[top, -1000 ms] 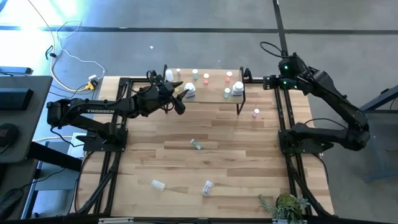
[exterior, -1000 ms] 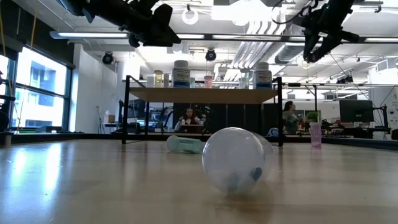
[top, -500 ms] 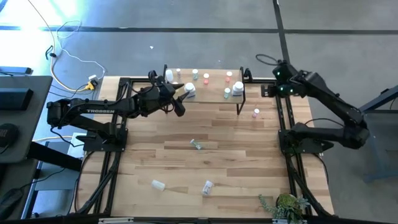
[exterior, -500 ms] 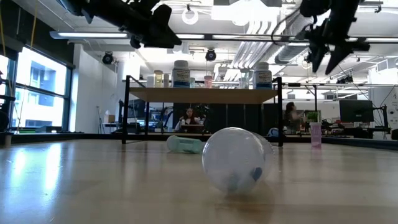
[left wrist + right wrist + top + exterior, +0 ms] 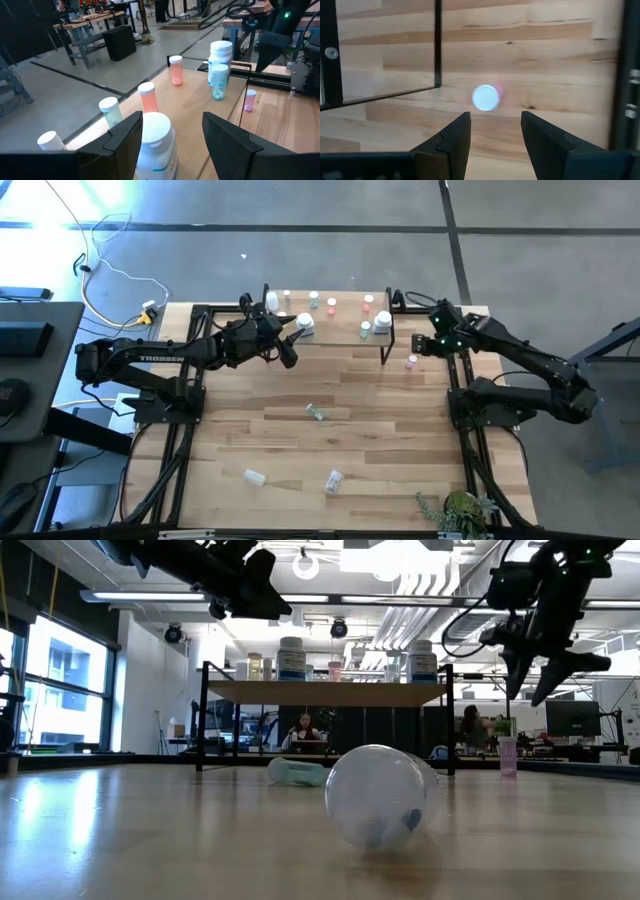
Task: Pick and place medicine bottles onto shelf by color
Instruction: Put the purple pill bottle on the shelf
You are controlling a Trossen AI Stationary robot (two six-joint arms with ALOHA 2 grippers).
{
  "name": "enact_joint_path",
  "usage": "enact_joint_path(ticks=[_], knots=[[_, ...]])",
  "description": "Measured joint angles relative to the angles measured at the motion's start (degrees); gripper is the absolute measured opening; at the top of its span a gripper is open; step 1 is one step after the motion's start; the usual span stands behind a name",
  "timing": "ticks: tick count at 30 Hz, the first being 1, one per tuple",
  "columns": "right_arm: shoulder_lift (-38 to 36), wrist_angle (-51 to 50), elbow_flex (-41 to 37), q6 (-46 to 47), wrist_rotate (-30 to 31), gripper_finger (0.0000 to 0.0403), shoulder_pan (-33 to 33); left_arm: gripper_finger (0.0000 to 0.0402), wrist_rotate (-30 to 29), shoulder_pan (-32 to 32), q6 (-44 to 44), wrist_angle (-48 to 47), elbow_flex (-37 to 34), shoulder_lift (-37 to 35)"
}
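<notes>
Bright overhead lights, window glare, nr clear bottle (image 5: 377, 796) blurred

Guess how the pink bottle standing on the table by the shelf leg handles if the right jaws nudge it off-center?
The pink bottle looks narrow and upright, so probably tips easily. It seems a smooth round cylinder with a white cap, so once down it likely rolls. Small plastic: probably light.

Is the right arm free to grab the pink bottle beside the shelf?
Probably yes: the right pincer hangs open right above the upright pink bottle, which stands clear of the shelf leg, with nothing between.
</notes>
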Motion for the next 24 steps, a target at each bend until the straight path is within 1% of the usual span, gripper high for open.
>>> enact_joint_path(ticks=[4, 7, 10, 15, 20, 24], knots=[[0.11, 5.83, -3.34, 1.48, 0.7, 0.0165, 3.01, 0.0195, 0.0, 0.0, 0.0, 0.0, 0.0, 0.0], [0.27, 8.92, -4.95, 2.57, 2.49, 0.0165, 4.79, 0.0195, 0.0, 0.0, -0.01, 0.0, 0.0, 0.0], [0.28, 10.0, -5.42, 2.95, 5.54, 0.0165, 6.29, 0.0195, 0.0, 0.0, -0.02, 0.0, 0.0, -0.02], [0.6, 10.8, -5.46, 2.96, 8.26, 0.0165, 8.03, 0.0195, 0.0, -0.02, -0.44, 0.04, 0.0, 0.0], [2.97, 10.8, -5.46, 2.93, 8.58, 0.0165, 9.73, 0.0195, 0.0, -0.01, -0.45, 0.04, 0.0, 0.0], [5.08, 10.82, -5.46, 2.83, 10.4, 0.0165, 11.12, 0.0195, 0.0, -0.02, -0.46, 0.04, 0.0, -0.02]])
